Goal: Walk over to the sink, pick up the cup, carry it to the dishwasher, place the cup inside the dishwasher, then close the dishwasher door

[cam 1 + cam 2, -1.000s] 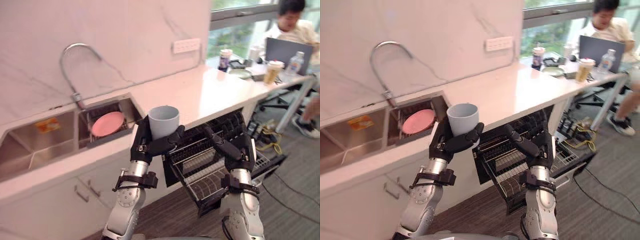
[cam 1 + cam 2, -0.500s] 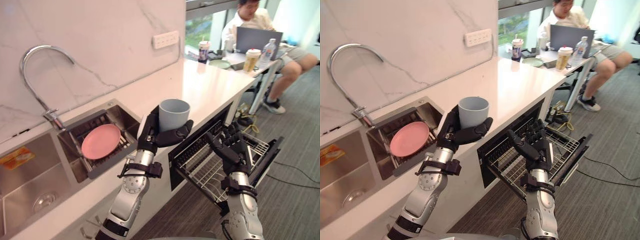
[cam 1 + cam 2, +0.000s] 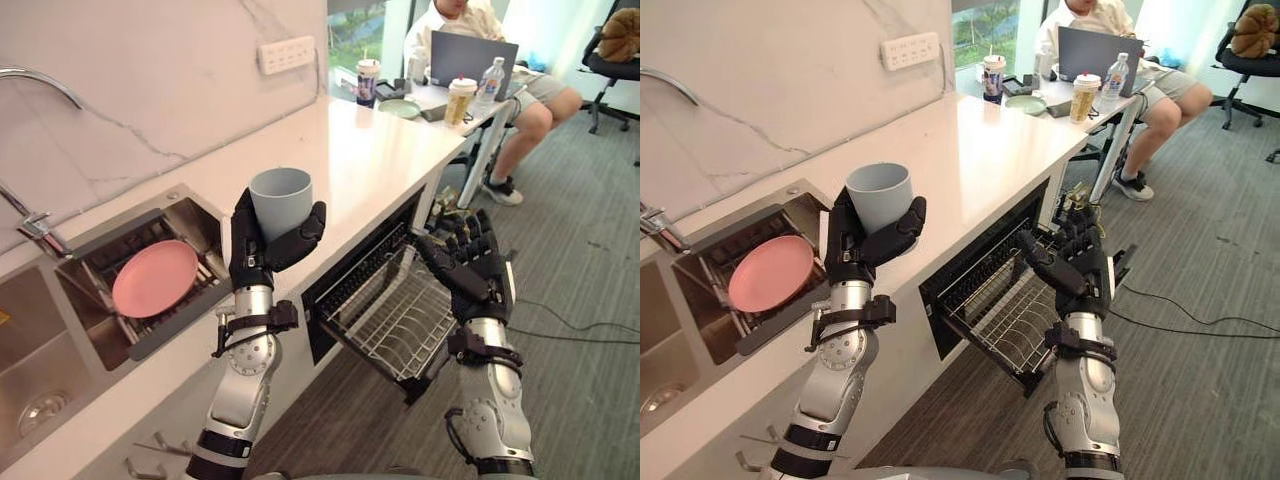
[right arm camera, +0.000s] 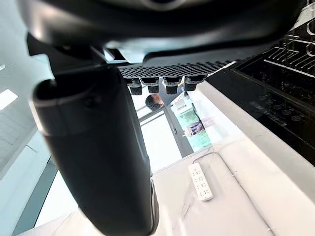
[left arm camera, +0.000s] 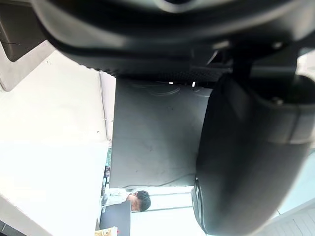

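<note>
Left hand [image 3: 255, 250] is raised in front of the counter [image 3: 370, 150], with fingers and thumb wrapped round a plain grey-blue cup [image 3: 281, 200]. The cup is upright with its mouth up, above the counter's front edge and between the sink [image 3: 192, 216] and the dishwasher [image 3: 345, 285]. In the left wrist view the cup's wall [image 5: 157, 137] sits right against the palm, with the thumb pressed alongside it. I can make out no mark or print on the cup. Right hand [image 3: 470, 270] hovers over the pulled-out wire rack [image 3: 395, 320] of the dishwasher, fingers spread and loosely straight, holding nothing. A pink plate [image 3: 155, 278] leans in a drainer basket in the sink's near compartment, and a curved tap [image 3: 30, 85] shows at the far left. A white socket strip [image 3: 287, 54] is fixed to the marble wall. On a desk beyond the far end of the counter stand a paper cup with a lid [image 3: 368, 82], a second lidded cup [image 3: 461, 100], a water bottle [image 3: 491, 78] and a green dish [image 3: 400, 107]. Their labels are too small to read. A seated person [image 3: 455, 15] works at a laptop [image 3: 472, 62].
</note>
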{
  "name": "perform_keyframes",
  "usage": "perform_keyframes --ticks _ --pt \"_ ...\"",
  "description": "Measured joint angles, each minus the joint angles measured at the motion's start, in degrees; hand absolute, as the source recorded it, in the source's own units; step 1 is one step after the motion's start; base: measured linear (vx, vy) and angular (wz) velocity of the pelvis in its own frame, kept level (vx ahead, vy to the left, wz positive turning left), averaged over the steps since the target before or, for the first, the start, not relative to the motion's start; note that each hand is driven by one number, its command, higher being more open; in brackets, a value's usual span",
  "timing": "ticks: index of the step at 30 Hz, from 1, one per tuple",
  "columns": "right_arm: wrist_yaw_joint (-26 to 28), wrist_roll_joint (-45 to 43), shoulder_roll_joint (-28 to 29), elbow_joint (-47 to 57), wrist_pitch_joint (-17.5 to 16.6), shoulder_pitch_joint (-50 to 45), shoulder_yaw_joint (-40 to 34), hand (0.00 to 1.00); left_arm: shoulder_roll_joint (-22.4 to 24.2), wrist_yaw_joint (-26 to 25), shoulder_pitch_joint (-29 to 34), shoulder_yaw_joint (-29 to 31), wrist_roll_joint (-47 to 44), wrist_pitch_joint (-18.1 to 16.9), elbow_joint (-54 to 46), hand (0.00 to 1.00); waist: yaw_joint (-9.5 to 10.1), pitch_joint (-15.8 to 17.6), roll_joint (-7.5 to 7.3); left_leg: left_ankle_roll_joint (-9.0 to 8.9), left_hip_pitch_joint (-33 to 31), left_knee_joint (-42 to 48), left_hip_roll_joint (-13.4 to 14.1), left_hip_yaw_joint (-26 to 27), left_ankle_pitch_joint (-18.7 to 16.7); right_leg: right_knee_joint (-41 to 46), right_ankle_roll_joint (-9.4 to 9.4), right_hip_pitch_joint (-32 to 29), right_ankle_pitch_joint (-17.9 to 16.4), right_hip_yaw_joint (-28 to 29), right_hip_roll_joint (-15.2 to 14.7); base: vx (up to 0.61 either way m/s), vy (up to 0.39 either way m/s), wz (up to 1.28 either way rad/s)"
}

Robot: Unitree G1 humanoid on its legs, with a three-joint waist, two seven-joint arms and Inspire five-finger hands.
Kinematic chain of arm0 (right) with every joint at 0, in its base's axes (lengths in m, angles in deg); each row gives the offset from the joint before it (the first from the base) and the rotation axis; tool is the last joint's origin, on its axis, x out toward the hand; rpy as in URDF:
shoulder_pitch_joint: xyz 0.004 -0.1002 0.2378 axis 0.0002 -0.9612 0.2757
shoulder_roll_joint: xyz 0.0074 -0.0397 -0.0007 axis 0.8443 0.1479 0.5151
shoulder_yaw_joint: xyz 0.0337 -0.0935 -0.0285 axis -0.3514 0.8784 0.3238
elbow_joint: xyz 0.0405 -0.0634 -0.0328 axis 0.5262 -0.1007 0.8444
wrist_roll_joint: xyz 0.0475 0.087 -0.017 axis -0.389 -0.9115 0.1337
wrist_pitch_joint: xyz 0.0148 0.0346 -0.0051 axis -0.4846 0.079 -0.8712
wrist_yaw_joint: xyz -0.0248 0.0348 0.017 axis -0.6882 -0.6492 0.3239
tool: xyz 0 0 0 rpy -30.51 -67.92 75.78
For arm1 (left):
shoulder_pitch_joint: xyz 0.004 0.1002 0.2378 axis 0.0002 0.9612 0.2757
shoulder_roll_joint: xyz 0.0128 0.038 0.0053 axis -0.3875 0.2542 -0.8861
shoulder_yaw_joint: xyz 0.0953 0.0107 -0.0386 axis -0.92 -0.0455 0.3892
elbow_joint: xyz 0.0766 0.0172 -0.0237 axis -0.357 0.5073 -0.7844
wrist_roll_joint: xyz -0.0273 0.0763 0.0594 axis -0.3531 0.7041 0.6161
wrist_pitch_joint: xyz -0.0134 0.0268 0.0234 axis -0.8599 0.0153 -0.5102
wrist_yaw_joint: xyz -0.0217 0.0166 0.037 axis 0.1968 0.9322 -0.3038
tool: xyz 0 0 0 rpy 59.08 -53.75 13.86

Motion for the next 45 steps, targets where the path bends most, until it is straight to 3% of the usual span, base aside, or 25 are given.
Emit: perform_keyframes --ticks 4,9,20,29,39,40,45 --pt "7.29 -6.89 -1.80 1.48 4.03 1.53 2.48 1.00 0.01 -1.81 -0.31 1.73 2.40 -0.78 2.44 0.00 0.04 -0.15 -0.16 -0.42 1.40 -2.02 0.76 1.58 0.64 -1.46 -0.15 0.36 1.43 -0.15 0.86 0.00 -0.041 -0.20" --pt "12.34 -11.89 -2.36 1.66 7.32 1.65 5.03 1.00 0.01 -2.66 -0.51 1.64 7.91 -1.40 6.07 0.00 0.06 -0.40 -0.40 -0.39 2.35 -5.24 0.37 1.65 2.41 -2.26 0.09 0.33 2.04 -0.84 0.86 -0.01 -0.009 -0.01" --pt "17.75 -14.31 -5.27 1.91 8.83 4.84 10.15 1.00 -0.39 -3.73 -0.52 -1.89 16.06 -4.93 8.33 0.00 0.05 -2.16 -0.40 -0.45 3.67 -8.83 -0.07 1.52 4.62 -2.40 0.15 0.33 2.11 -1.40 0.82 -0.03 -0.007 0.02" --pt "16.16 -13.67 -7.11 2.64 10.72 7.37 14.00 1.00 -0.67 -1.83 -0.75 -6.22 18.03 -5.54 8.33 0.00 0.12 -3.16 -0.23 -0.47 4.51 -11.32 -0.29 0.92 6.45 -2.37 0.13 0.39 2.14 -2.23 0.87 -0.04 -0.005 0.04" --pt "7.60 -8.81 -8.06 0.74 14.62 11.52 16.22 1.00 -1.26 -1.26 -2.92 -11.61 18.03 -4.70 8.32 0.00 0.47 -3.48 -0.12 -0.47 4.63 -11.78 -0.37 -0.37 7.53 -2.38 0.02 0.75 2.19 -3.40 0.88 -0.03 -0.001 0.06" --pt "7.20 -8.28 -8.06 0.73 14.74 11.62 16.23 0.00 -1.27 -1.28 -3.09 -11.97 18.03 -4.48 8.32 0.00 0.51 -3.49 -0.10 -0.48 4.63 -11.79 -0.37 -0.42 7.57 -2.39 0.01 0.77 2.20 -3.45 0.88 -0.03 0.002 0.03" --pt "5.35 -7.38 -8.19 -0.37 15.82 12.24 16.71 0.00 -1.28 -1.17 -3.41 -12.92 18.30 -3.16 8.36 0.00 0.60 -3.73 0.14 -0.48 4.62 -11.83 -0.38 -0.60 7.84 -2.47 -0.19 0.83 2.30 -3.60 0.88 -0.02 0.002 0.01"
